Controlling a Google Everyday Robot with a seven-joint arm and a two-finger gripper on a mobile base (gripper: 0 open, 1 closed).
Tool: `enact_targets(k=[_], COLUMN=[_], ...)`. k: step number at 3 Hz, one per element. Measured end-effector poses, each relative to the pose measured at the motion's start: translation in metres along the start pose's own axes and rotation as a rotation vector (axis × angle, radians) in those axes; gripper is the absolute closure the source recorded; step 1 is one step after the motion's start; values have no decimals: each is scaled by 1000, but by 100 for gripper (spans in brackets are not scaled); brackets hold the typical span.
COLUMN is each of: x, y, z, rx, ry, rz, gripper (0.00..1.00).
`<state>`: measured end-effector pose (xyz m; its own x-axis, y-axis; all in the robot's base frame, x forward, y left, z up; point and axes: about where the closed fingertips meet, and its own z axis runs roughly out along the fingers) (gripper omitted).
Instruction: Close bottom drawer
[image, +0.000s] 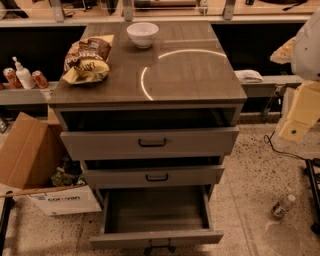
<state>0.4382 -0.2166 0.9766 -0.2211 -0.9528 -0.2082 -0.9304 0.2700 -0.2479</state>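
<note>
The bottom drawer of a grey wood-look cabinet is pulled far out toward me. Its inside is empty and its small black bar handle sits at the picture's lower edge. The middle drawer and the top drawer above it stand out a little as well. My gripper is at the right edge, to the right of the cabinet top and well above and away from the bottom drawer. It touches nothing.
On the cabinet top lie a chip bag and a white bowl. A cardboard box with a white outside stands on the floor at the left. A bottle and a cable lie on the floor at the right.
</note>
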Motion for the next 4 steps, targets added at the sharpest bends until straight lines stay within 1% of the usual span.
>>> enact_targets(k=[1, 2, 3, 4], x=[0, 15, 44, 44], y=[0, 10, 35, 35], z=[0, 25, 81, 85], rx=[5, -39, -150, -145], ry=[-7, -80, -182, -185], rz=[1, 27, 118, 107], gripper=[0, 0, 0, 0])
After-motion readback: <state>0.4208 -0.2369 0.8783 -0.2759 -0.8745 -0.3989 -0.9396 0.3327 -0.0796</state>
